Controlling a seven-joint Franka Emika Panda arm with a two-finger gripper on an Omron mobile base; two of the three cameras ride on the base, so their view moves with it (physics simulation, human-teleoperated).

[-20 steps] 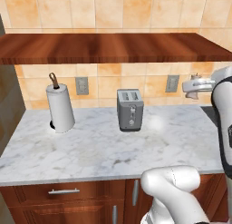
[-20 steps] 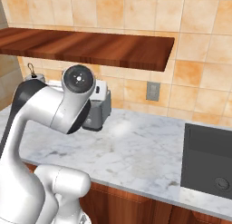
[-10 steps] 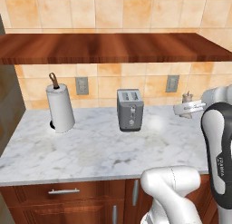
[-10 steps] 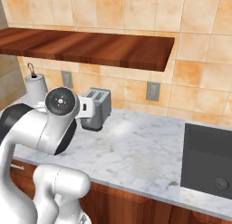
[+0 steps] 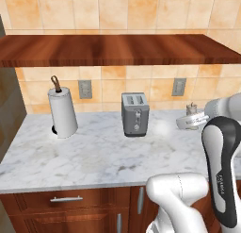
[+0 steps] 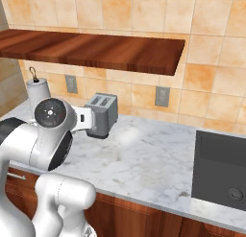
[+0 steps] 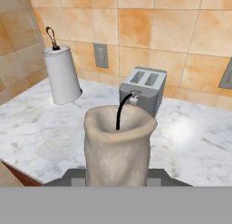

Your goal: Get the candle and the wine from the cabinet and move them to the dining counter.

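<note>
While held above the worktop (image 5: 94, 156), the candle (image 7: 118, 146) sits pinched in the gripper (image 7: 117, 178), jaws pressed against its lower sides; in hand view it is a pale beige cylinder w/ a hollow top and a thin dark wick, upright betw. the finger tips. Left base view: candle (image 5: 191, 109) shows small at the end of the white arm, at far right, well clear of the marble and below the shelf level. Cabinet (image 5: 113, 49), a single reddish-brown plank, runs along the tiled wall above; its top surface cannot be seen from these angles. On the worktop: paper-towel roll (image 5: 62, 112) on a stand at left, grey two-slot toaster (image 5: 135, 114) near centre, apart from each other. Two wall outlets sit on the tiles behind. Right base view adds a dark sink (image 6: 222, 170) set into the marble at right. Arm carries small dark lettering on its forearm, too small to read; no other labels or brands legible.
</note>
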